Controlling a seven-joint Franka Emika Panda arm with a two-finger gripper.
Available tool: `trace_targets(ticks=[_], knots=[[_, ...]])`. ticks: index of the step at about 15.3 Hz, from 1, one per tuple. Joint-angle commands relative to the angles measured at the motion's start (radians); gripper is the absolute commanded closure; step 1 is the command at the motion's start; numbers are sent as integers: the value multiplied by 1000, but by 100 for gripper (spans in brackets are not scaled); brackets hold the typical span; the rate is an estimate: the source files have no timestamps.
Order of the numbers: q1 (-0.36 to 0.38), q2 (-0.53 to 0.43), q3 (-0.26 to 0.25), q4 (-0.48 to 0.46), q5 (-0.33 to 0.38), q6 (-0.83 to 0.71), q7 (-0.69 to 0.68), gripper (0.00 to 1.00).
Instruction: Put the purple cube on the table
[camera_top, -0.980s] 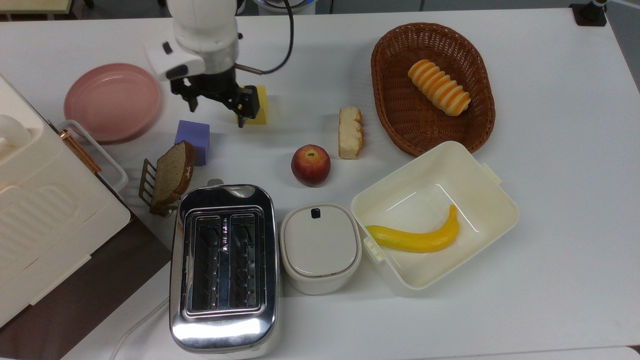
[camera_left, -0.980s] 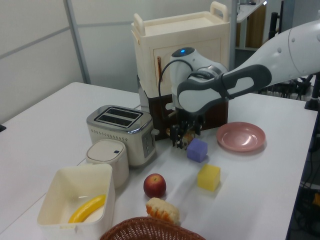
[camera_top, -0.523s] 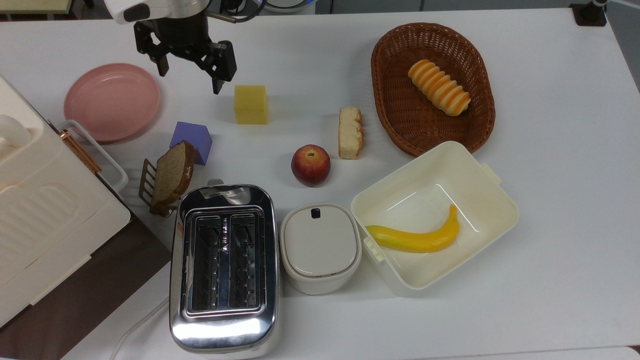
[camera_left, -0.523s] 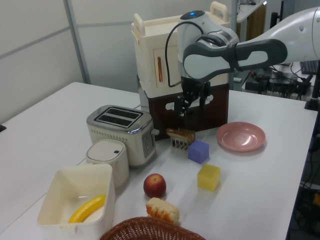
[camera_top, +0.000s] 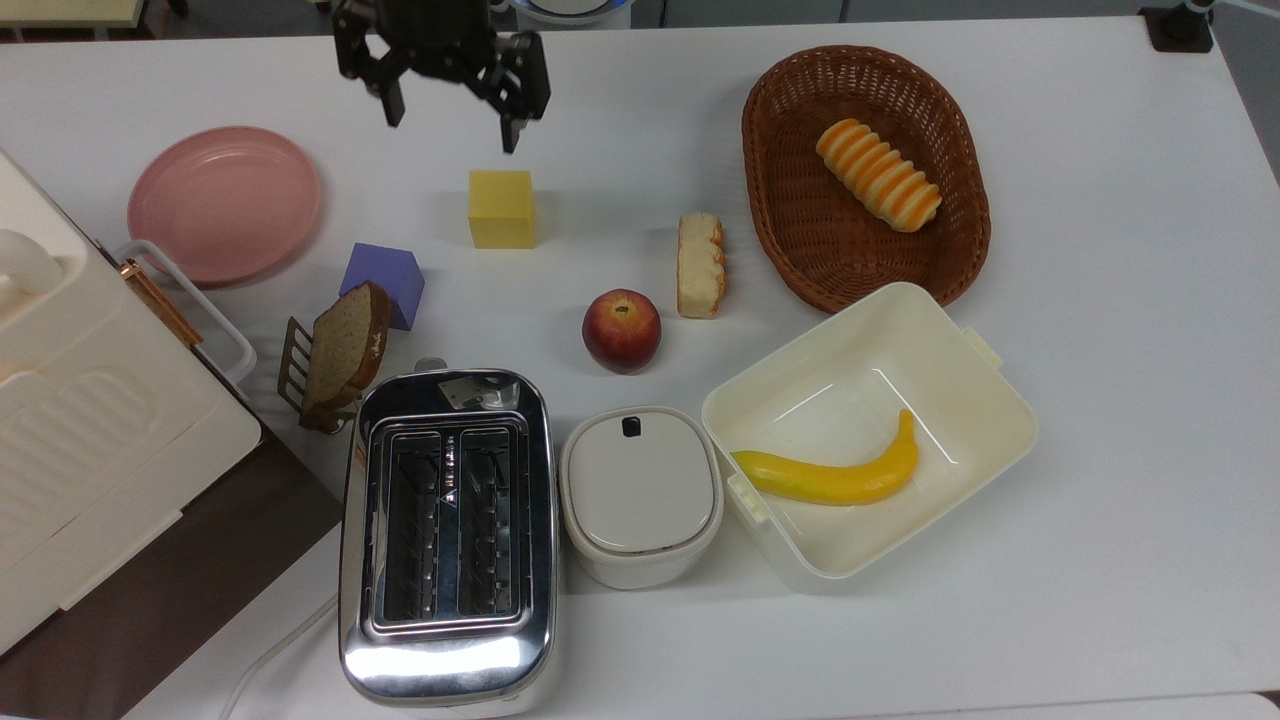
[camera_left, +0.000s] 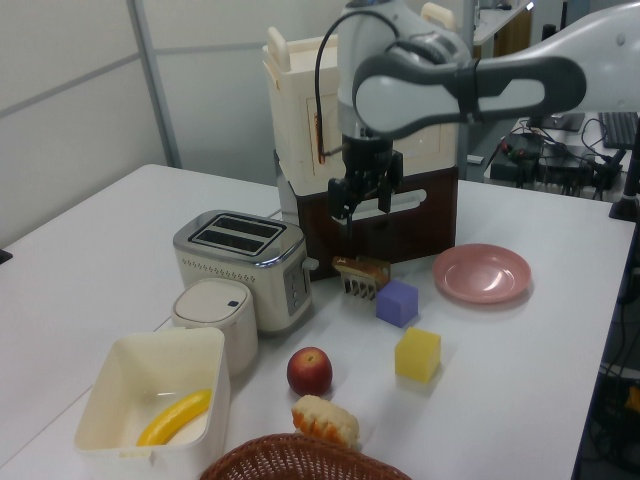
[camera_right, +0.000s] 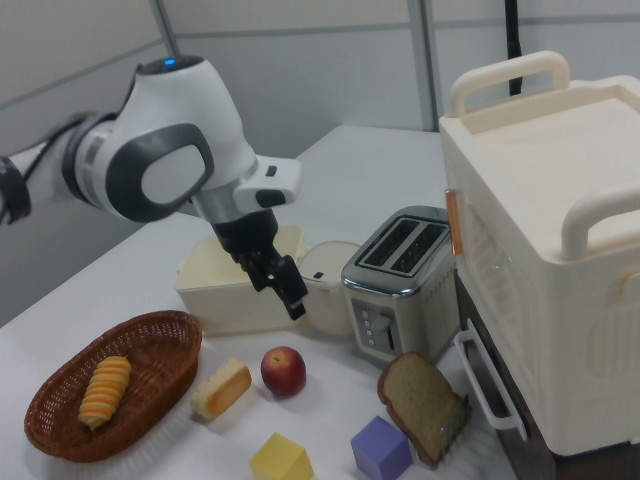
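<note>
White-and-grey arm (camera_right: 160, 150), blue light, black cable, black pincer (camera_top: 452, 95)

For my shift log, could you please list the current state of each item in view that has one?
gripper: open, empty, raised
purple cube: resting on the table
toaster: slots empty
lidded pot: closed
cream box: open, holds banana
pink plate: empty

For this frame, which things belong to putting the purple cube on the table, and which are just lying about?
Job:
- small matte purple cube, resting on the table
- white flat table
- black two-finger claw, open, empty

Bystanders:
- yellow foam cube
- round pink plate
- red apple
- chrome toaster
- brown wicker basket
- yellow banana
</note>
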Motion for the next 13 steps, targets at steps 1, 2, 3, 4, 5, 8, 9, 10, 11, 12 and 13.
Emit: trace_targets(ticks=[1, 2, 3, 4, 5, 8, 9, 10, 11, 12, 13], knots=[[28, -19, -14, 40, 40, -118, -14, 0], [31, -21, -14, 50, 41, -120, -13, 0], [29, -16, -17, 54, 34, -113, -16, 0], [22, -9, -26, 54, 37, -108, -23, 0], [26, -9, -34, 55, 37, -108, -23, 0], [29, -7, -35, 54, 40, -108, -23, 0], [29, -4, -35, 55, 38, -106, -25, 0], [28, -6, -35, 55, 38, -106, -25, 0], [29, -4, -35, 55, 40, -108, -25, 0], [29, -3, -32, 52, 40, -108, -25, 0], [29, -3, -32, 54, 40, -108, -25, 0]])
